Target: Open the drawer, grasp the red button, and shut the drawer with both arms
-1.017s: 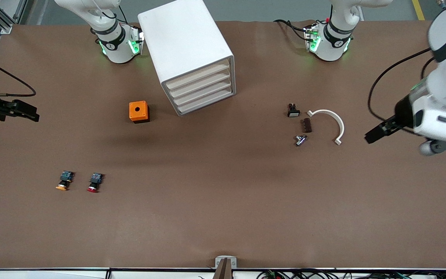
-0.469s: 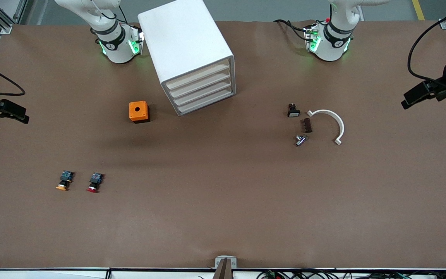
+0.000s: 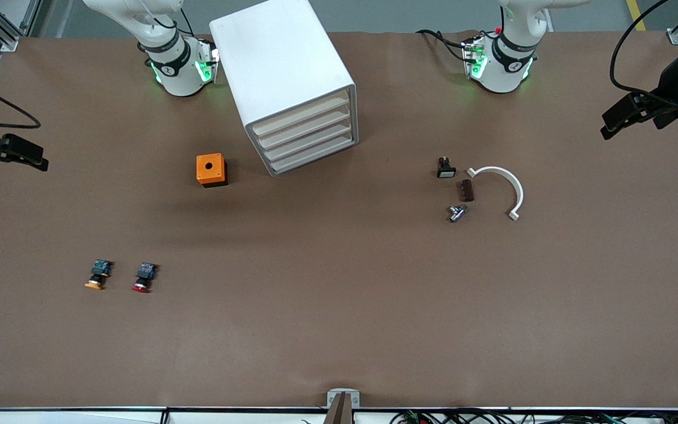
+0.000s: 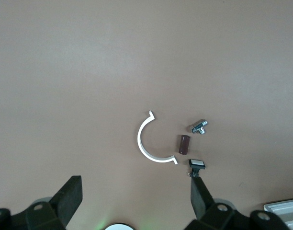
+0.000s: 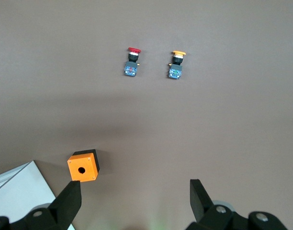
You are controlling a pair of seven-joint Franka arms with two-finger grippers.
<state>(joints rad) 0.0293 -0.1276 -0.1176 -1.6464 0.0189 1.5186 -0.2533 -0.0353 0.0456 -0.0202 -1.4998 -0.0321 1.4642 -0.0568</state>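
Two grippers hang above the table's ends, both released with nothing between their fingers. The left gripper (image 3: pixel 612 123) is up over the left arm's end of the table, its dark fingers (image 4: pixel 70 199) spread wide in the left wrist view. The right gripper (image 3: pixel 36 159) is up over the right arm's end, its fingers (image 5: pixel 70 203) equally far apart in the right wrist view.

Below the left gripper's camera lie four small parts close together: a white half-ring (image 4: pixel 149 143), a brown cylinder (image 4: pixel 184 144) just beside it, a small metal fitting (image 4: pixel 200 127) and a black part with a white face (image 4: pixel 196 165).

The button (image 3: pixel 143 277), red-capped with a black-and-blue body, lies on its side on the bare table toward the right arm's end, nearer the front camera than everything else except its neighbour. Just beside it, apart from it, lies an orange-capped pushbutton (image 3: pixel 97 275), closer to the right arm's end. An orange box with a hole (image 3: pixel 210 169) stands farther from the camera than both.

The white drawer cabinet (image 3: pixel 283 76) stands near the right arm's base, turned at an angle, and all four drawers (image 3: pixel 306 138) sit flush and shut
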